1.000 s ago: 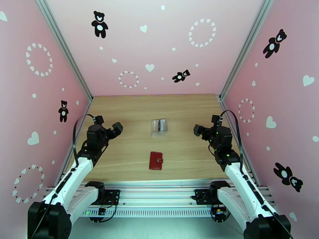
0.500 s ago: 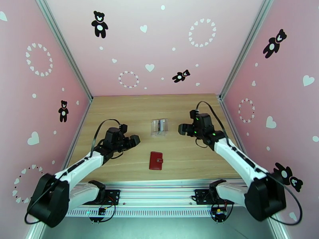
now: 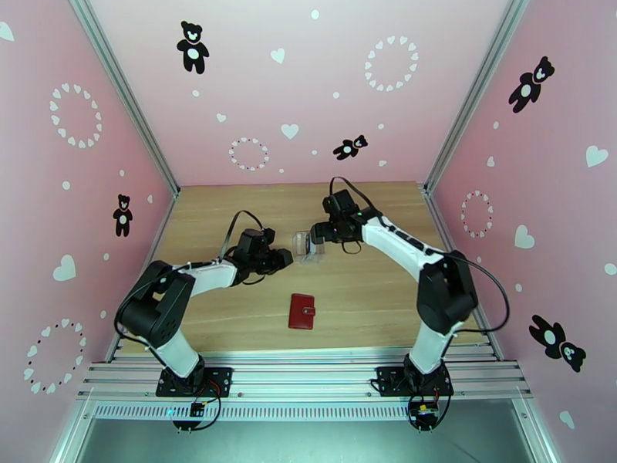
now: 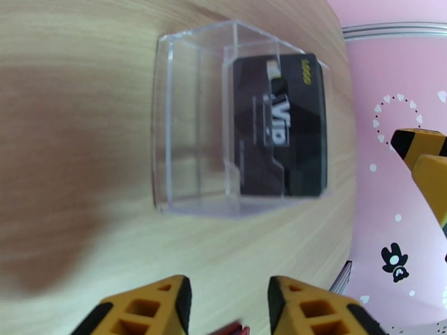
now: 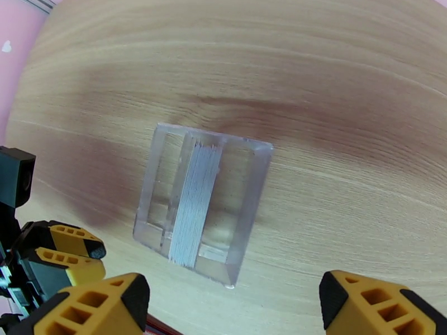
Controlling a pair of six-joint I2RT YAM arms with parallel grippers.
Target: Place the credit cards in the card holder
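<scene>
The credit cards stand on edge inside a clear plastic tray point(image 3: 304, 253) at mid-table. The left wrist view shows a black card point(image 4: 282, 129) face-on; from above, in the right wrist view, they form a whitish-grey stack point(image 5: 194, 205). The card holder point(image 3: 301, 311), a closed dark-red wallet, lies flat nearer the front edge. My left gripper point(image 3: 286, 259) hovers just left of the tray, jaws narrowly apart with nothing between them point(image 4: 229, 314). Over the tray's right side my right gripper point(image 3: 313, 232) is wide open and holds nothing point(image 5: 240, 315).
The wooden table point(image 3: 370, 302) has bare room around the tray and wallet. Pink walls with aluminium posts close it in on three sides. The two grippers stand close together, with the left gripper point(image 5: 67, 253) showing beside the tray point(image 5: 248, 191).
Both arms swung in from the table's sides to the clear tray. The left jaws have narrowed on the way. Tray, cards and wallet have not moved.
</scene>
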